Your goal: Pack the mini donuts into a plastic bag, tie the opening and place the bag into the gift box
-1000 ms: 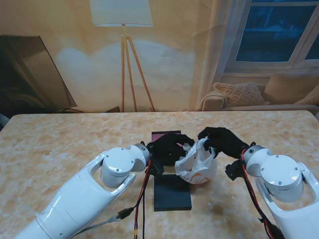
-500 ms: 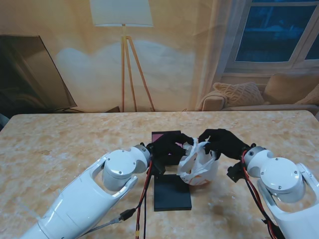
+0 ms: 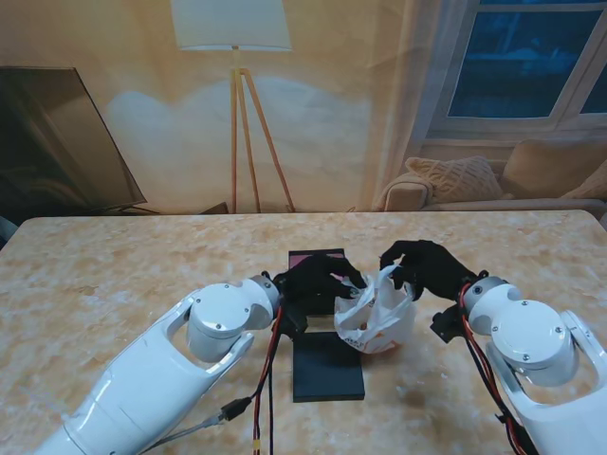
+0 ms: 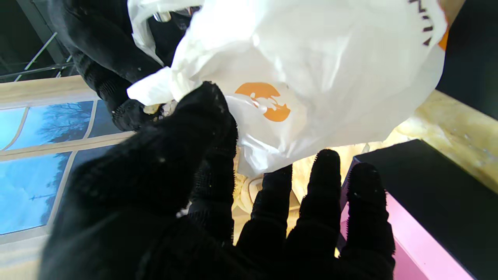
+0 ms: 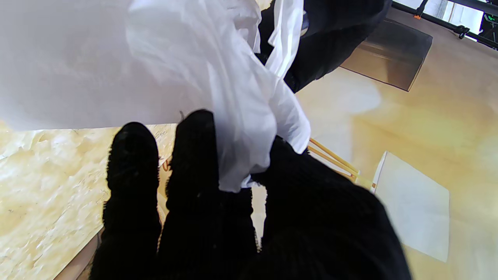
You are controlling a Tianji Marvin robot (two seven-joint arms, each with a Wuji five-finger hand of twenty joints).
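Plastic bag (image 3: 376, 318) hanging between both hands above the black lid (image 3: 327, 366), its handles pinched: left hand (image 3: 321, 281) clamped on one flap, right hand (image 3: 427, 268) clamped on the other. Gift box (image 3: 314, 258) just beyond the left hand. Knot not yet formed. Likely trouble: thin film slipping from gloved fingers (image 4: 206, 116) under uneven pulling, dropping the bag.

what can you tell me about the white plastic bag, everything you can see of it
The plastic bag is thin, crinkled white film with an orange print and some dark lettering near one edge. It looks bulged, though its contents are hidden. It sits between the two black-gloved hands, its bottom close to the table beside the dark box lid. The left hand and right hand each pinch a gathered flap of its opening, pulled upward; whether a knot exists cannot be told.
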